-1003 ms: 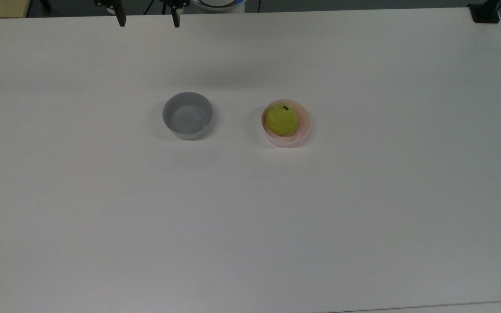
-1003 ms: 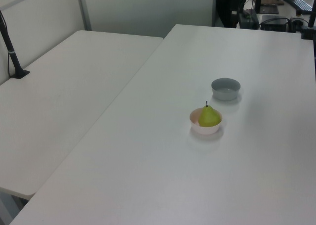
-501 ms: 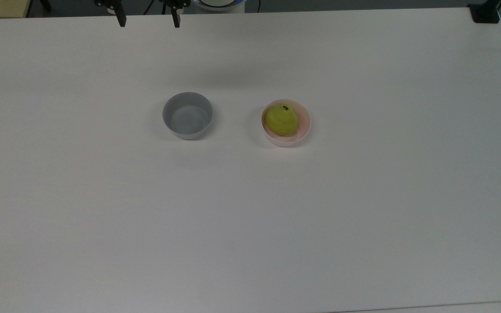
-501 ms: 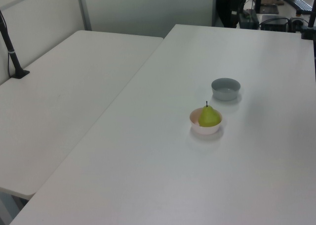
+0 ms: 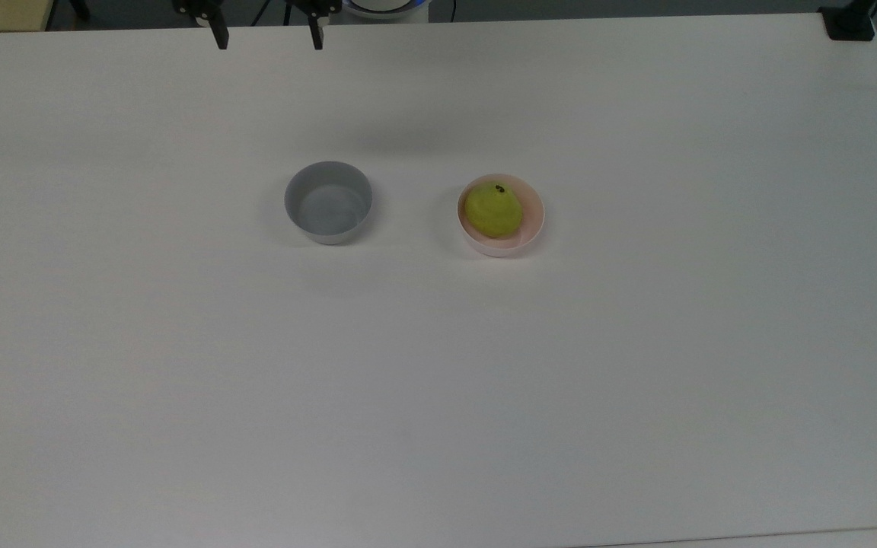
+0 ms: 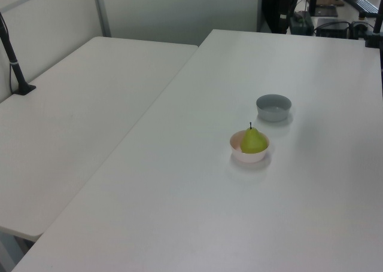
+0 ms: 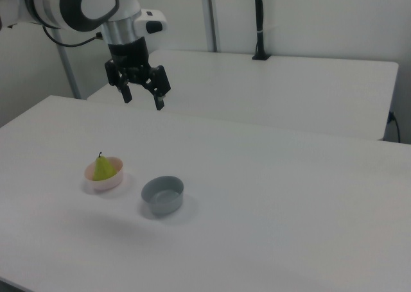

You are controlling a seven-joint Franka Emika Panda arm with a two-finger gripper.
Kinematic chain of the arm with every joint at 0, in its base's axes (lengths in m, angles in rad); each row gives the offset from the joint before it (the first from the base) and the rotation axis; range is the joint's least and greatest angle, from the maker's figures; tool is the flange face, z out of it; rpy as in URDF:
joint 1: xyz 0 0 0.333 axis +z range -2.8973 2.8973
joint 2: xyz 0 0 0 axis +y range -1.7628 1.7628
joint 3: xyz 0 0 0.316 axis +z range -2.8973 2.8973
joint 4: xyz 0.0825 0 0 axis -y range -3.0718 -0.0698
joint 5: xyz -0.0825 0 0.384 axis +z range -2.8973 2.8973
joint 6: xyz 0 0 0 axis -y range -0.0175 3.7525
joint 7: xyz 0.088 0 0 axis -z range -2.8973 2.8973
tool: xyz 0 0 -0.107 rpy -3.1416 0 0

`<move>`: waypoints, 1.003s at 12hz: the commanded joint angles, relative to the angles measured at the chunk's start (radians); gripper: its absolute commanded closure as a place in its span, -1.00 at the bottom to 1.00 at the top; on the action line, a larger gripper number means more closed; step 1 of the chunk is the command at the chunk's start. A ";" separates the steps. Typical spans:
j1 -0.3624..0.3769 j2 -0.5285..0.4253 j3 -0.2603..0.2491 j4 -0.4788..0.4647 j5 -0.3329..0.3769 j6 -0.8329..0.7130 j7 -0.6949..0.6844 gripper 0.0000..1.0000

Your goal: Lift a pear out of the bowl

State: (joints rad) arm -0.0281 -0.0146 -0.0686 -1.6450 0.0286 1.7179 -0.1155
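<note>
Well apart: hand (image 7: 142, 101), pear (image 7: 103, 169).

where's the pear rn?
The pear sits upright in the pink bowl, near the table's middle in the top view. The grey bowl stands apart on the top view's left.

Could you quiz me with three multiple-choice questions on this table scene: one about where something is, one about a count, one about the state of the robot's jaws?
1. Where is the pear?
A. In the pink bowl
B. In the grey bowl
C. On the bare table

2. How many bowls are on the table?
A. One
B. Two
C. Three

3. How do the jaws of the gripper stand?
A. Shut on the pear
B. Open, holding nothing
C. Shut on a bowl's rim

Answers:
1. A, the pear sits upright inside the pink bowl.
2. B, one grey and one pink bowl stand side by side.
3. B, the fingers are spread apart in the air above the table.
</note>
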 commanded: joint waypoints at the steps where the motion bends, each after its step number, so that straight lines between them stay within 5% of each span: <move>1: 0.083 0.001 -0.026 0.007 -0.013 -0.009 -0.019 -1.00; 8: 0.257 0.011 -0.028 -0.018 -0.010 -0.008 -0.039 -1.00; 12: 0.261 0.065 0.045 -0.090 -0.004 0.093 -0.038 -1.00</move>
State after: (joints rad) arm 0.2257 0.0316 -0.0595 -1.6694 0.0287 1.7189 -0.1366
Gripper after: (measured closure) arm 0.000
